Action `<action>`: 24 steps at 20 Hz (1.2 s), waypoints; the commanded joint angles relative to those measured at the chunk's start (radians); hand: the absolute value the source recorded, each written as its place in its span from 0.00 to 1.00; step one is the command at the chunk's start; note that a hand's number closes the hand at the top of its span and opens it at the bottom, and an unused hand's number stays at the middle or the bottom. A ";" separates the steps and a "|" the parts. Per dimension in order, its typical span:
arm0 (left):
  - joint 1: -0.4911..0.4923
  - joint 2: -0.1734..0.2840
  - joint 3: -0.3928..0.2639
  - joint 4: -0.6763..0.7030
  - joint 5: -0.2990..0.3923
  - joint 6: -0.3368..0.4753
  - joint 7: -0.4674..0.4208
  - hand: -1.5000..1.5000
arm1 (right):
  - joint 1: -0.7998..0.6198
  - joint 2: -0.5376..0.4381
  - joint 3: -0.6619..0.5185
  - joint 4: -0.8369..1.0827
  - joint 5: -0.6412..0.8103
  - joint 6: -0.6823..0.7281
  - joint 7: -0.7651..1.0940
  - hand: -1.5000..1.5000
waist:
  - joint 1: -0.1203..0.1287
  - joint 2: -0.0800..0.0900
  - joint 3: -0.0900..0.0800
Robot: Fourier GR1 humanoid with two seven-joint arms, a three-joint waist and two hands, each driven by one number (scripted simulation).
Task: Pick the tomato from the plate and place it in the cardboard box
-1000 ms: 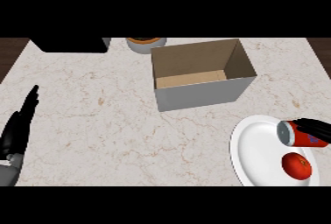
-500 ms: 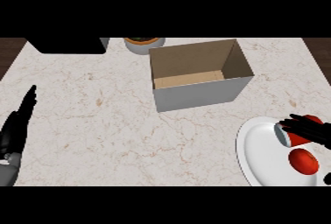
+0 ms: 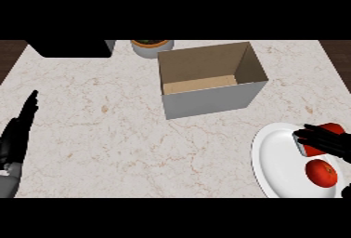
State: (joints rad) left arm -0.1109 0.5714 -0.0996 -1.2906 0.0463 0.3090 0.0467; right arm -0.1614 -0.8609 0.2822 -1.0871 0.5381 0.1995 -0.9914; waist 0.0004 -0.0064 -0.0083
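A red tomato lies on the white plate at the right edge of the counter. Just beyond it on the plate lies a red can-like object. My right hand comes in from the right edge, its fingers spread over that red object and just past the tomato; a dark tip that may be its thumb shows on the tomato's near side. It holds nothing. The open cardboard box stands upright farther back, left of the plate. My left hand rests open at the left edge, fingers straight.
A grey pot with orange contents stands at the back, left of the box. A black block fills the back left corner. Marble counter stretches between the left hand and the plate.
My right hand has stayed about where it was over the plate, its fingers still over the red object beside the tomato. The tomato has shifted a little to the right with the plate; the left hand has stayed put.
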 commanded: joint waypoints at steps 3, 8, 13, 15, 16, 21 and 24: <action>0.005 -0.011 0.011 -0.007 -0.019 -0.007 0.024 0.50 | 0.065 -0.021 0.018 -0.094 -0.045 0.084 -0.111 0.00 | -0.006 0.004 0.008; 0.064 -0.008 0.032 -0.069 -0.030 -0.033 -0.004 0.50 | 0.143 -0.025 0.037 -0.156 -0.014 0.034 -0.065 0.00 | -0.003 0.003 0.008; 0.057 -0.052 0.046 -0.081 -0.077 -0.031 0.045 0.50 | 0.153 -0.048 0.002 -0.221 0.046 0.080 0.045 0.00 | -0.003 0.005 0.008; 0.032 -0.026 0.089 -0.037 -0.069 -0.058 0.018 0.50 | 0.113 0.035 0.049 -0.220 0.094 0.083 0.146 0.00 | 0.001 0.006 0.008; 0.002 -0.052 0.095 0.008 -0.062 -0.071 -0.011 0.50 | 0.090 0.059 0.047 -0.102 0.138 0.033 0.091 0.00 | 0.002 0.008 0.008; 0.011 -0.090 0.090 -0.063 -0.120 -0.060 0.064 0.50 | 0.141 0.131 0.001 -0.197 0.167 -0.012 0.153 1.00 | -0.003 0.005 0.008; -0.006 -0.075 0.122 0.050 -0.102 -0.089 -0.036 0.50 | 0.138 0.167 -0.051 -0.159 0.134 -0.114 0.091 1.00 | -0.006 0.007 0.008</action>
State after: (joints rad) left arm -0.0988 0.5021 -0.0010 -1.2978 -0.0529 0.2388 0.0493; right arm -0.0455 -0.7427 0.2726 -1.2632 0.6748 0.1664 -0.8703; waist -0.0028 -0.0026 -0.0064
